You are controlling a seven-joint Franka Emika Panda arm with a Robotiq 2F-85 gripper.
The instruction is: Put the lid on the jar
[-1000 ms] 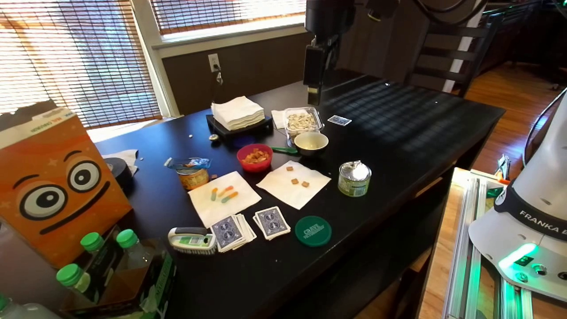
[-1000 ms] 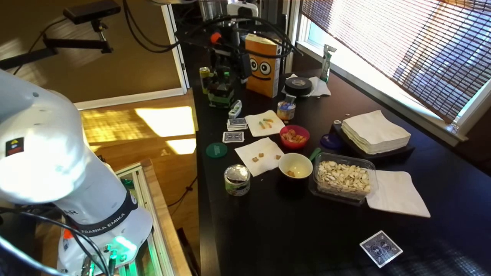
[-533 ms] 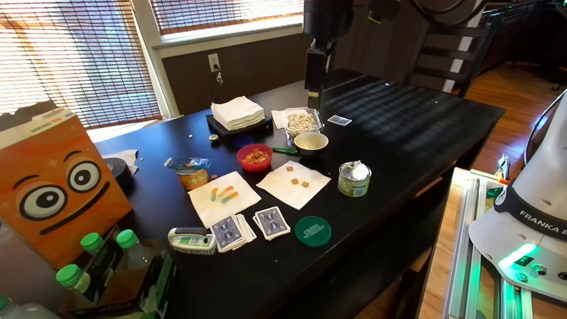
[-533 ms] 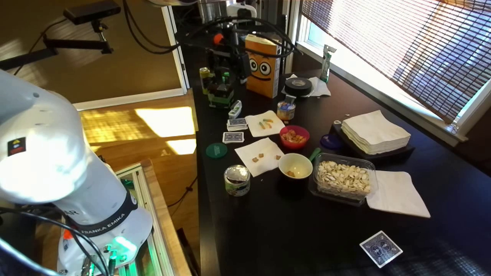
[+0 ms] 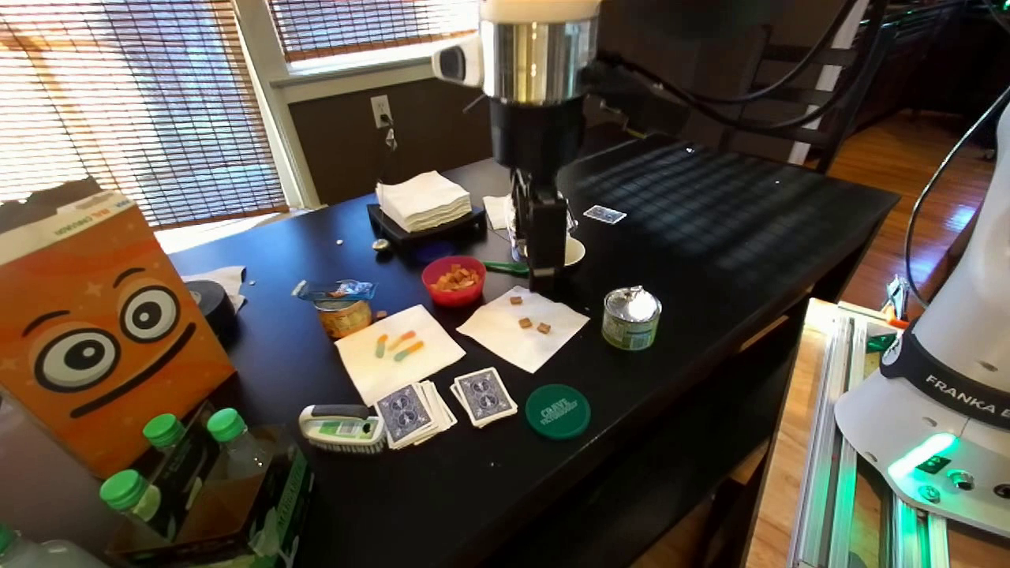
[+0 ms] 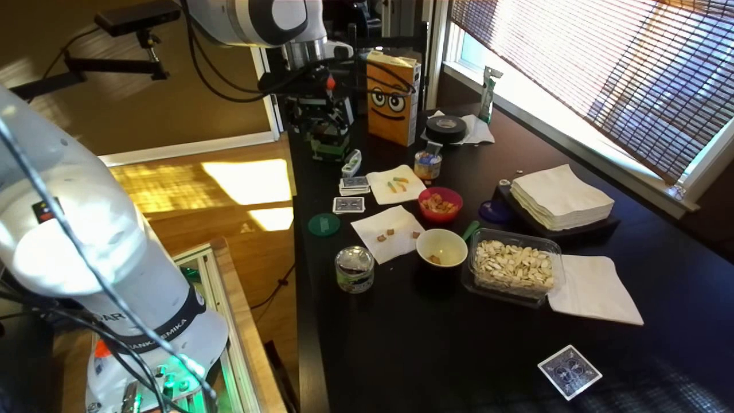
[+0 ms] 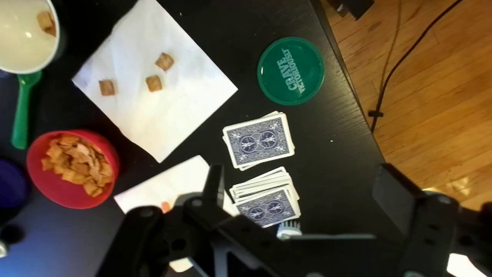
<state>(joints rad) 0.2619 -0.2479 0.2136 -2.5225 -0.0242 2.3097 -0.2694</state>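
Observation:
The lid (image 5: 558, 412) is a flat green disc lying on the dark table near its edge. It also shows in an exterior view (image 6: 324, 225) and in the wrist view (image 7: 291, 71), with white lettering up. The jar (image 5: 631, 318), squat with a shiny silvery top and greenish side, stands upright apart from the lid; it also shows in an exterior view (image 6: 354, 269) but is out of the wrist view. My gripper (image 7: 306, 188) is open and empty, held above the table. In the wrist view the lid lies beyond the fingertips, not between them.
Two stacks of cards (image 7: 258, 141) and a brush (image 5: 343, 428) lie near the lid. A napkin (image 5: 505, 347) with brown squares, a red bowl (image 5: 454, 284), a white bowl (image 6: 441, 248) and a seed tub (image 6: 513, 269) stand around. A bottle carrier (image 5: 213, 489) and an orange box (image 5: 110, 331) stand at one end.
My gripper and arm have come lower, and in an exterior view the gripper has moved nearer the camera, now in front of the white bowl. The lid and the jar have not moved.

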